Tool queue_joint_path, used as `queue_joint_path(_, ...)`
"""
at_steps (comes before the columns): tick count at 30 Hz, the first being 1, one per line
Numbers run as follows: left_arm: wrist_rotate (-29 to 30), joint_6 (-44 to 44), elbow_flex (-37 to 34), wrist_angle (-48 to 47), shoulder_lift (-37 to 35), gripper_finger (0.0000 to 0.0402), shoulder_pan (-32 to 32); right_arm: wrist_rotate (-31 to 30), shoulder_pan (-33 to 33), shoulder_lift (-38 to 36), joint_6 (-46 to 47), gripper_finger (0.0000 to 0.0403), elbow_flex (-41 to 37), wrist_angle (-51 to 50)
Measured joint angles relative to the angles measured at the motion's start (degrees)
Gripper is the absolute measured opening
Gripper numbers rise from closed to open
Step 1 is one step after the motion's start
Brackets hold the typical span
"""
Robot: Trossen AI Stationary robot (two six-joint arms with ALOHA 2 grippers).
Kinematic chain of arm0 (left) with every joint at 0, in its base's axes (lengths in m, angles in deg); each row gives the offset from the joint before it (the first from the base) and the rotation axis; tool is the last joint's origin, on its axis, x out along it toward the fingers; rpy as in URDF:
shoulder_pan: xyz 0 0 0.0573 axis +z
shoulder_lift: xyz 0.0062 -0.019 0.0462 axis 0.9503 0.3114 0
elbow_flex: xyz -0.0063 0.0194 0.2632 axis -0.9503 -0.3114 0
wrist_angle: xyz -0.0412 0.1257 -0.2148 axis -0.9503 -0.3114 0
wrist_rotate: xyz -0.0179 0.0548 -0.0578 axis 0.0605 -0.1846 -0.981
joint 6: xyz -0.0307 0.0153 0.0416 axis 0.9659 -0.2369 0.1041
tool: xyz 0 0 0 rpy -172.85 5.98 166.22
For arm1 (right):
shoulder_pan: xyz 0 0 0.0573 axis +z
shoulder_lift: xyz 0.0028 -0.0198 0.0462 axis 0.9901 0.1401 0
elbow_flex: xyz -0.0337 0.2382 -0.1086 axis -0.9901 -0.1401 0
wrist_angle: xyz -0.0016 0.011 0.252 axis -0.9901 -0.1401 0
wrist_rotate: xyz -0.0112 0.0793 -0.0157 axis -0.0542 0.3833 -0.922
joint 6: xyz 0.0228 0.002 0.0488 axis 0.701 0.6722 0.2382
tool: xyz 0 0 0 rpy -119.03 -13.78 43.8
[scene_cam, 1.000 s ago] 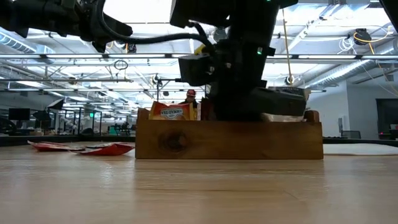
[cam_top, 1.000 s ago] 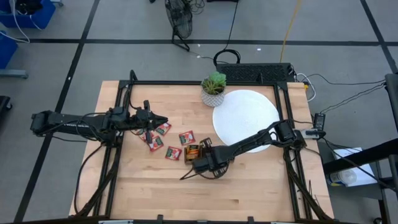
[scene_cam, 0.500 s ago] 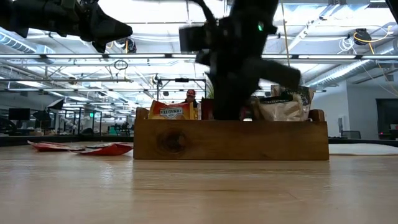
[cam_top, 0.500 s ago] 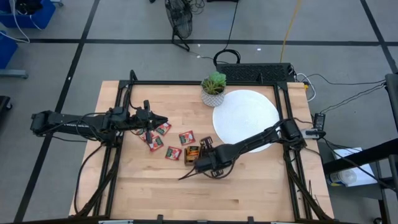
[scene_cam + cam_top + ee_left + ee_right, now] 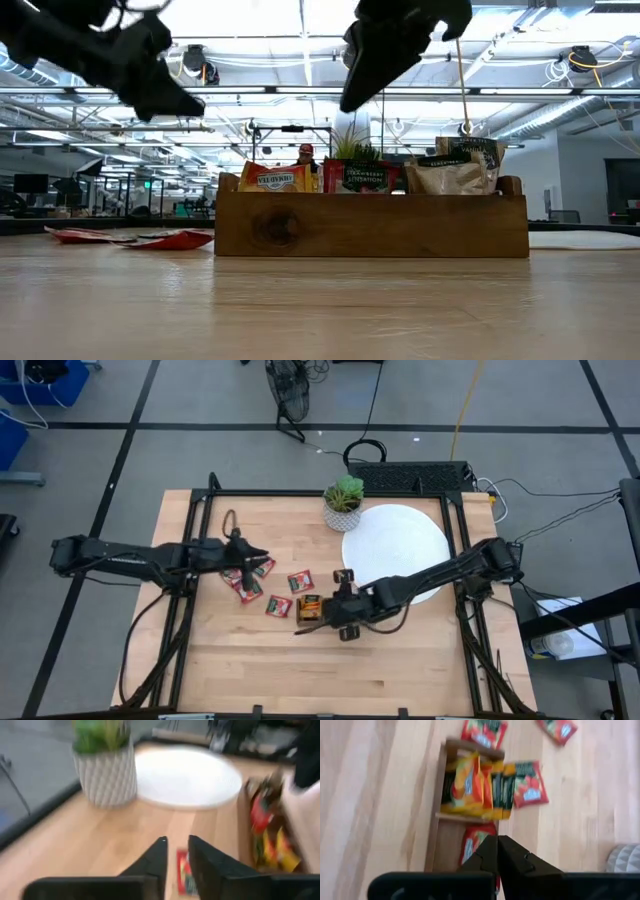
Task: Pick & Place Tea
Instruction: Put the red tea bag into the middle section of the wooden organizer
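A brown wooden tray (image 5: 311,606) (image 5: 370,226) holds upright tea sachets: orange-yellow (image 5: 275,179), red (image 5: 361,178) and pale (image 5: 455,166). Several red sachets lie flat on the table to its left (image 5: 279,605) (image 5: 300,581) (image 5: 248,589) (image 5: 262,567). My right gripper (image 5: 318,622) (image 5: 497,840) hangs shut above the tray, holding nothing. My left gripper (image 5: 258,553) (image 5: 176,842) is open a little above the loose sachets, and one red sachet (image 5: 183,871) shows between its fingers on the table below.
A potted green plant (image 5: 345,503) (image 5: 105,770) stands at the far side, next to a white disc (image 5: 396,546) (image 5: 190,777) lying on the table's right part. Bare wood stretches along the near edge (image 5: 330,680).
My right gripper has risen out of the tray; a pale sachet now stands in the tray's end compartment. The tray shifted slightly. My left gripper has tipped and dropped lower over the loose red sachets.
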Motion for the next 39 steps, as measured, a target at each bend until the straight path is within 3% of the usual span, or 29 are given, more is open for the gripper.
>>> queue_joint_path(5,-1.14,3.49,0.63,-2.81,7.93,0.0172,0.31,0.09,-0.02,-5.48,-3.78,0.0,-8.93,15.09)
queue_joint_path(8,-0.5,7.98,3.58,-9.64,12.5,0.0219,2.28,0.05,-0.02,-8.27,-5.09,0.0,-14.19,24.04)
queue_joint_path(14,-0.7,14.39,10.0,-20.84,23.04,0.0272,7.81,0.0,-0.02,-12.99,-9.22,0.0,-25.26,41.31)
queue_joint_path(21,-3.77,16.03,13.75,-25.8,34.54,0.0282,13.89,-0.04,-0.02,-14.66,-13.94,0.0,-34.54,56.58)
queue_joint_path(29,-9.35,13.37,14.86,-25.15,42.36,0.0283,17.29,0.17,0.0,-14.59,-13.93,0.0,-37.64,58.04)
queue_joint_path(34,-19.84,1.88,15.47,-24.64,41.67,0.0283,16.16,0.18,0.0,-14.59,-13.4,0.0,-38.48,58.04)
queue_joint_path(39,-28.86,-1.86,16.06,-26.07,41.28,0.0283,14.79,0.2,0.0,-14.59,-13.36,0.0,-38.48,58.34)
